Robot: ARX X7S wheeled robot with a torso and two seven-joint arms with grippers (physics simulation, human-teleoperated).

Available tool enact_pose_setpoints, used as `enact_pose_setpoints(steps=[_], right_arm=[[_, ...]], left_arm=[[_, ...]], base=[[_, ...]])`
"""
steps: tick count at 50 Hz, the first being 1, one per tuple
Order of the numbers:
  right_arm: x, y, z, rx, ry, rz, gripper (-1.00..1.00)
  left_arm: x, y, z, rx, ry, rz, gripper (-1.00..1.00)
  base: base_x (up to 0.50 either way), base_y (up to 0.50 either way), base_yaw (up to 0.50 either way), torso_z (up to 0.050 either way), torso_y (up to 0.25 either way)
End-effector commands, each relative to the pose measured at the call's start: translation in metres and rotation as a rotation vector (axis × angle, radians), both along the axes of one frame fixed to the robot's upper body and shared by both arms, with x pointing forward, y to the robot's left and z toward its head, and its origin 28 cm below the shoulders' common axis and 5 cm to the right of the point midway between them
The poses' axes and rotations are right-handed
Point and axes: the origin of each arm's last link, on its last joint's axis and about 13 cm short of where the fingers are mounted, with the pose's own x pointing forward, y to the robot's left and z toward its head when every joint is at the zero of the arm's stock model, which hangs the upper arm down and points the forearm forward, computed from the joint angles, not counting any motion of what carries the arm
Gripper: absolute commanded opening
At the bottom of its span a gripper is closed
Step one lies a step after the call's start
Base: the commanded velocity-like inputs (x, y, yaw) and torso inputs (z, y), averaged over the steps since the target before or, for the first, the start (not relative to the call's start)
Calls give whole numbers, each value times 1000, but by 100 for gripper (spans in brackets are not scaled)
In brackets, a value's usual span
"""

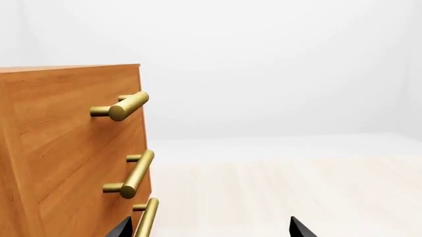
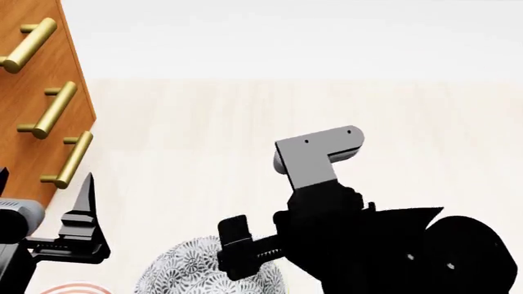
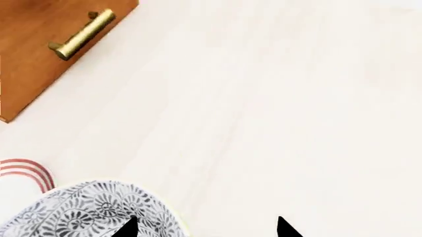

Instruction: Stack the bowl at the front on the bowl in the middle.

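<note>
Right tool (image 3: 204, 228) stands with its jaws spread, nothing between them — only two dark tips show in the right wrist view, one over the rim of the grey-patterned bowl (image 3: 86, 210). Left tool (image 1: 209, 228) likewise shows two separated tips, gripping nothing, close beside the wooden drawer cabinet (image 1: 66, 148) with its brass handles (image 1: 122, 106). In the head view the patterned bowl sits on the pale desk (image 2: 245, 122) at the near edge, partly hidden by the right arm. A second bowl with red rings (image 3: 23, 170) lies just beside it — whether they touch cannot be told. No third bowl is discernible.
</note>
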Motion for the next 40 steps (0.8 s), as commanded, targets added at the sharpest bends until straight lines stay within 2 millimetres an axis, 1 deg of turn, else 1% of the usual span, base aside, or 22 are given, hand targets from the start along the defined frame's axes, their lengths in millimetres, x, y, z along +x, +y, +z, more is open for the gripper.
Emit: enact_pose_setpoints(steps=[1, 3, 5, 6, 8, 11, 12, 17, 20, 21, 22, 23, 29, 40], right_arm=[[-18, -6, 18, 148, -630, -251, 100], [-26, -6, 12, 163, -735, -284, 100], [-30, -5, 7, 169, -783, -289, 100], [-32, -5, 5, 163, -813, -248, 100], [-37, -3, -3, 131, -900, -301, 100], [-45, -2, -6, 166, -970, -325, 100], [-49, -2, -8, 168, -1026, -354, 100], [-61, 0, -15, 195, -1090, -373, 100], [-64, 0, -20, 199, -1128, -400, 100], [-66, 0, -21, 205, -1138, -402, 100], [-67, 0, -22, 208, -1147, -408, 100], [-69, -1, -22, 200, -1177, -417, 100], [-76, -1, -23, 188, -1219, -421, 100], [-75, -1, -24, 184, -1229, -437, 100]], left_arm=[[1, -1, 2, -2, -9, -3, 100], [2, -1, 2, -3, -18, -7, 100], [3, -2, 2, -4, -24, -6, 100], [3, -2, 2, -4, -27, -7, 100], [2, -3, 2, 3, -52, -7, 100], [1, -5, 5, 9, -105, -11, 100], [-1, -5, 6, 8, -128, -15, 100], [-4, -7, 7, 25, -188, -3, 100], [-5, -7, 7, 53, -223, 23, 100], [-6, -7, 8, 70, -266, 41, 100], [-7, -7, 8, 73, -271, 47, 100], [-9, -8, 10, 73, -312, 42, 100], [-15, -9, 14, 96, -395, 57, 100], [-14, -9, 13, 94, -387, 52, 100]], base=[[0, 0, 0, 0, 0], [0, 0, 0, 0, 0], [0, 0, 0, 0, 0], [0, 0, 0, 0, 0], [0, 0, 0, 0, 0], [0, 0, 0, 0, 0], [0, 0, 0, 0, 0], [0, 0, 0, 0, 0], [0, 0, 0, 0, 0], [0, 0, 0, 0, 0], [0, 0, 0, 0, 0], [0, 0, 0, 0, 0], [0, 0, 0, 0, 0], [0, 0, 0, 0, 0]])
